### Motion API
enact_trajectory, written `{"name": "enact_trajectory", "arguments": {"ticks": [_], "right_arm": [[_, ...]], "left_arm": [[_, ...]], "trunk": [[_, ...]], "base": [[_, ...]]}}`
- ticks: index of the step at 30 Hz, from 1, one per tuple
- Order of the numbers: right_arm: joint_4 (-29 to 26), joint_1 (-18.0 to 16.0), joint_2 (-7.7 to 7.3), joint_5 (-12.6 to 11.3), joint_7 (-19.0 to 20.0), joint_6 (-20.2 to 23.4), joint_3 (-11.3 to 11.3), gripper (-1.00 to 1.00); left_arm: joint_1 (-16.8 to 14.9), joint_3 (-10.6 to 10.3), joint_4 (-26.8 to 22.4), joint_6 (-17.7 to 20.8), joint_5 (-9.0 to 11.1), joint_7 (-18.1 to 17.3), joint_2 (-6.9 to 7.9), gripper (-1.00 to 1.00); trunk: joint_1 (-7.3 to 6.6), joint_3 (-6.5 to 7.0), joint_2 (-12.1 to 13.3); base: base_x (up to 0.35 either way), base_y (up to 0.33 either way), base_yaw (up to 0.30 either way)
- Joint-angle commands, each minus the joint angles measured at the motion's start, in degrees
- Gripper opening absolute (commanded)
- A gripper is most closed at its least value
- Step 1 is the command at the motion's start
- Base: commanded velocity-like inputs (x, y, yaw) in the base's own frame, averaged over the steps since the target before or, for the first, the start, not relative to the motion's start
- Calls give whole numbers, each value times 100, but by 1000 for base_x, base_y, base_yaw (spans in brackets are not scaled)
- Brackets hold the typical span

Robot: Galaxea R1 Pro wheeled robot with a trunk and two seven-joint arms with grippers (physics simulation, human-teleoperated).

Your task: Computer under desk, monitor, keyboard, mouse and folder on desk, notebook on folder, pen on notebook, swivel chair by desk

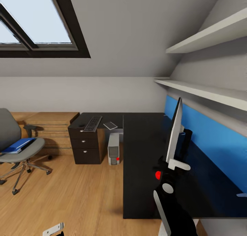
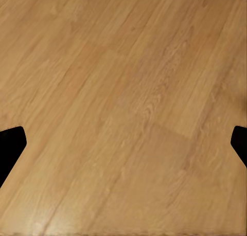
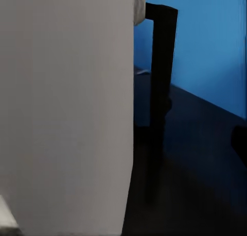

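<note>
The monitor (image 1: 174,133) stands edge-on on the black desk (image 1: 140,160) by the blue wall panel. My right gripper (image 1: 173,165) is open at its lower edge. In the right wrist view the monitor's white back (image 3: 67,102) sits close by, and one dark fingertip (image 3: 240,143) is far off it. The keyboard (image 1: 93,123) and the notebook (image 1: 110,125) lie on the desk's far wing. The computer (image 1: 114,149) stands under it. The folder (image 1: 18,145) lies on the swivel chair (image 1: 13,150) at the left. My left gripper (image 1: 53,229) hangs open over the floor. I cannot make out the mouse or the pen.
A dark three-drawer unit (image 1: 85,146) stands under the keyboard, with low wooden cabinets (image 1: 51,126) behind the chair. Two white shelves (image 1: 206,92) jut out above the desk. A small pale object (image 1: 242,195) lies at the desk's right edge. Wooden floor (image 2: 123,92) spreads between chair and desk.
</note>
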Motion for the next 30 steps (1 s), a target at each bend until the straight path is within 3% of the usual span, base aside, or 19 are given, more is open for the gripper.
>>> {"name": "enact_trajectory", "arguments": {"ticks": [1, 10, 17, 30], "right_arm": [[-4, -4, 0, 29, -27, 55, 5, 100], [-4, -4, 0, 30, -25, 55, 6, 100], [-4, -4, 0, 25, -12, -12, 14, 100], [39, -4, 0, 30, -9, -260, 22, 100]], "left_arm": [[-3, -11, 3, -23, 60, 6, 1, 100], [-3, -16, 7, -9, 60, 6, -1, 100], [-3, -16, 6, -9, 55, 6, -29, 100], [-3, -11, 5, -13, 58, 6, -43, 100]], "trunk": [[-1, -7, -5], [-1, -7, -5], [-1, -7, -5], [-1, -7, -5]], "base": [[-147, -121, 0], [-206, -192, 0], [-30, -289, 0], [0, -21, 0]]}}
